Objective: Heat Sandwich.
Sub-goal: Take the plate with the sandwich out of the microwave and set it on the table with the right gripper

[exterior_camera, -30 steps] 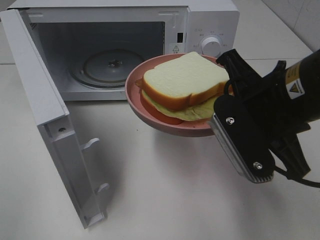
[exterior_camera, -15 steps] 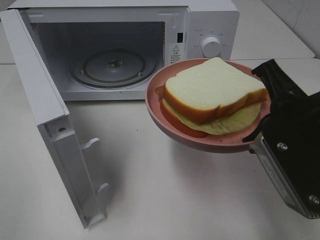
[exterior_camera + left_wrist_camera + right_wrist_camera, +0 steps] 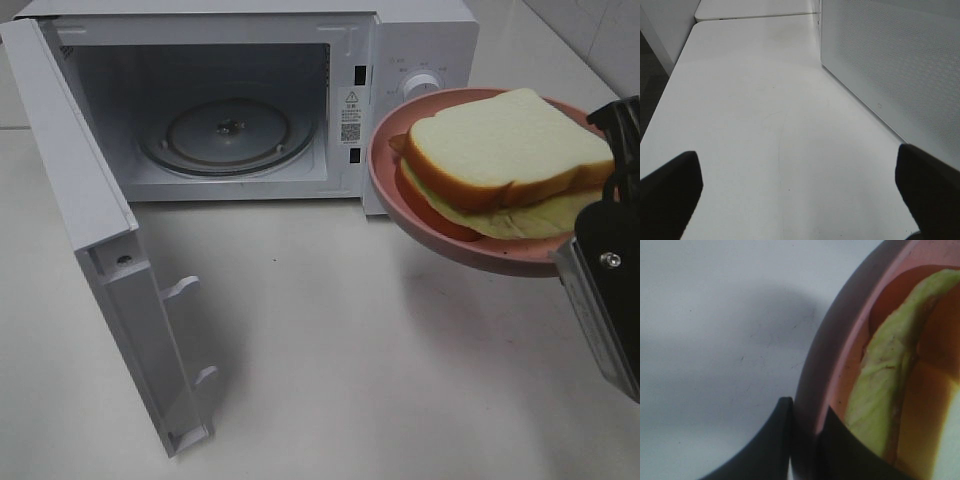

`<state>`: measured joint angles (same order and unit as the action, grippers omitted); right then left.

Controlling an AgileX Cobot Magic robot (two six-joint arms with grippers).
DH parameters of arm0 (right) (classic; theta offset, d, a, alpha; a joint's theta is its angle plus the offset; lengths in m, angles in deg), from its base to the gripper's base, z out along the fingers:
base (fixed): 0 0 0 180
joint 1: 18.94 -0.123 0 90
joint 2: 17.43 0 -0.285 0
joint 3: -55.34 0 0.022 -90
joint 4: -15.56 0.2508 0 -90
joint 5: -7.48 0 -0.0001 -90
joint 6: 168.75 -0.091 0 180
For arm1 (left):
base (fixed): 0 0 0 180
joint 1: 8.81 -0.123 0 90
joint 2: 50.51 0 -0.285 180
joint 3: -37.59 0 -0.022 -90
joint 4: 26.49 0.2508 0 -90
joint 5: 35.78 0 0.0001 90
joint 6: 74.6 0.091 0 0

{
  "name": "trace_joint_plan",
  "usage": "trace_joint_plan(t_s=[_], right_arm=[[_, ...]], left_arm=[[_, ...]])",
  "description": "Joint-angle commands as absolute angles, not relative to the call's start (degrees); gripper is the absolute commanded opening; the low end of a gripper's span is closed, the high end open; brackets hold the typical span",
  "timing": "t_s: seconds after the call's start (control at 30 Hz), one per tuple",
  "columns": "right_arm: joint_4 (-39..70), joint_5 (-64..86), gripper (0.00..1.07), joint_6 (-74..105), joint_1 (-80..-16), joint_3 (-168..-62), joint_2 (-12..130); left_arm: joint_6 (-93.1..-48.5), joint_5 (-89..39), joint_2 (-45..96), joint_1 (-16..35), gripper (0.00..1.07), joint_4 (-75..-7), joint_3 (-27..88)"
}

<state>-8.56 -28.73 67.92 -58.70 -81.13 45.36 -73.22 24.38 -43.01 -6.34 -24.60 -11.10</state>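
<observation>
The sandwich (image 3: 508,150) of white bread with an orange-tan crust and a yellow-green layer lies on a pink round plate (image 3: 400,195). My right gripper (image 3: 598,218) is shut on the plate's right rim and holds it in the air, in front of the microwave's (image 3: 420,35) control panel. The microwave door (image 3: 90,230) stands wide open on the left, and its glass turntable (image 3: 228,130) is bare. In the right wrist view the fingers (image 3: 782,425) clamp the plate rim (image 3: 835,355), with the green layer (image 3: 880,380) beside them. My left gripper (image 3: 800,195) is open over bare table.
The white table (image 3: 330,360) spreads in front of the microwave. The open door juts out toward the front left. In the left wrist view a white perforated panel (image 3: 900,65) of the microwave stands beside the left gripper, and the table edge (image 3: 660,100) drops off on the other side.
My right gripper has carried the plate with the sandwich to the right, from in front of the microwave's opening to in front of its control panel. The arm has slid mostly out of frame.
</observation>
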Motion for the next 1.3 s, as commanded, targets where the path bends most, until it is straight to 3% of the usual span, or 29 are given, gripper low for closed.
trace_joint_plan(t_s=[0.03,0.53,1.3], right_arm=[[-12.9,-28.2,0.01,61.4,-58.4,-81.2,44.6],[-23.1,-37.9,0.01,38.9,-58.4,-81.2,44.6],[-29.1,-50.5,0.01,17.9,-58.4,-81.2,45.1]], left_arm=[[-73.4,23.6,-44.4,-6.4,1.01,-24.4,-11.3],[-73.4,23.6,-44.4,-6.4,1.01,-24.4,-11.3],[-73.4,23.6,-44.4,-6.4,1.01,-24.4,-11.3]])
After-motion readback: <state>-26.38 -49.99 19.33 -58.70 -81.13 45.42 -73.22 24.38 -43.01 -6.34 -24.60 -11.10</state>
